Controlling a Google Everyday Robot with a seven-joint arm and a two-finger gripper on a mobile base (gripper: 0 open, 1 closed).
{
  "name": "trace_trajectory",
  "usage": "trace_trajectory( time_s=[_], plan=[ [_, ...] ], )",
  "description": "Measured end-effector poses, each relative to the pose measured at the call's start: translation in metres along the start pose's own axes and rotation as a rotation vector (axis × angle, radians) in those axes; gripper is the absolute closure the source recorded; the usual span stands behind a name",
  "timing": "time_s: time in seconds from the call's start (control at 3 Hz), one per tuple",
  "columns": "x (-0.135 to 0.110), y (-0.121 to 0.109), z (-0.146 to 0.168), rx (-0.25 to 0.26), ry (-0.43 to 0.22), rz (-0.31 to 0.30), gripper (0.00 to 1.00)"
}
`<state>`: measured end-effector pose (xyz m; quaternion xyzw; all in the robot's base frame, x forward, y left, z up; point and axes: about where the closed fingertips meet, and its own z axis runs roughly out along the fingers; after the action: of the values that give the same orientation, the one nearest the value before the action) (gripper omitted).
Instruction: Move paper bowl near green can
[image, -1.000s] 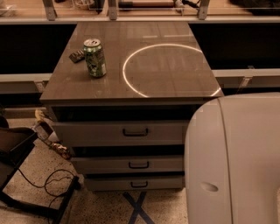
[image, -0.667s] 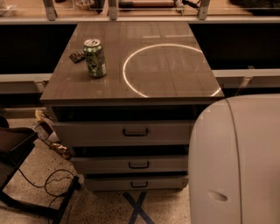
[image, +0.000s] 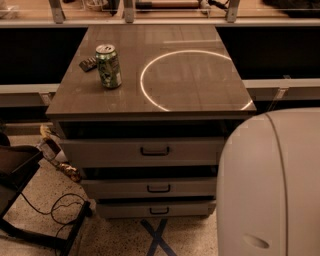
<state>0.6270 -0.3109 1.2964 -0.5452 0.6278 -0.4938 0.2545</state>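
The green can (image: 108, 66) stands upright on the left part of the brown cabinet top (image: 195, 85), its silver top with pull tab facing up. The paper bowl is out of view. My gripper is out of view too. Only a large white rounded arm cover (image: 272, 185) shows, at the lower right, in front of the cabinet and well away from the can.
A small dark flat object (image: 88, 63) lies just left of the can. A thin bright ring of light (image: 141, 82) shows on the cabinet top. Three drawers (image: 155, 150) face me. A dark stand (image: 15, 170) and a cable (image: 55, 207) are on the floor at the left.
The white arm cover has shifted slightly right and down in the view. The can and the dark object have not moved.
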Motion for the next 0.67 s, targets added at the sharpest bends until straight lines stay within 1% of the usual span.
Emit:
trace_trajectory(
  time_s=[0.33,0.67],
  plan=[
    [-0.009,0.029,0.013,-0.102,-0.063,0.081,1.0],
    [-0.021,0.059,0.03,-0.197,-0.158,0.172,1.0]
  ],
)
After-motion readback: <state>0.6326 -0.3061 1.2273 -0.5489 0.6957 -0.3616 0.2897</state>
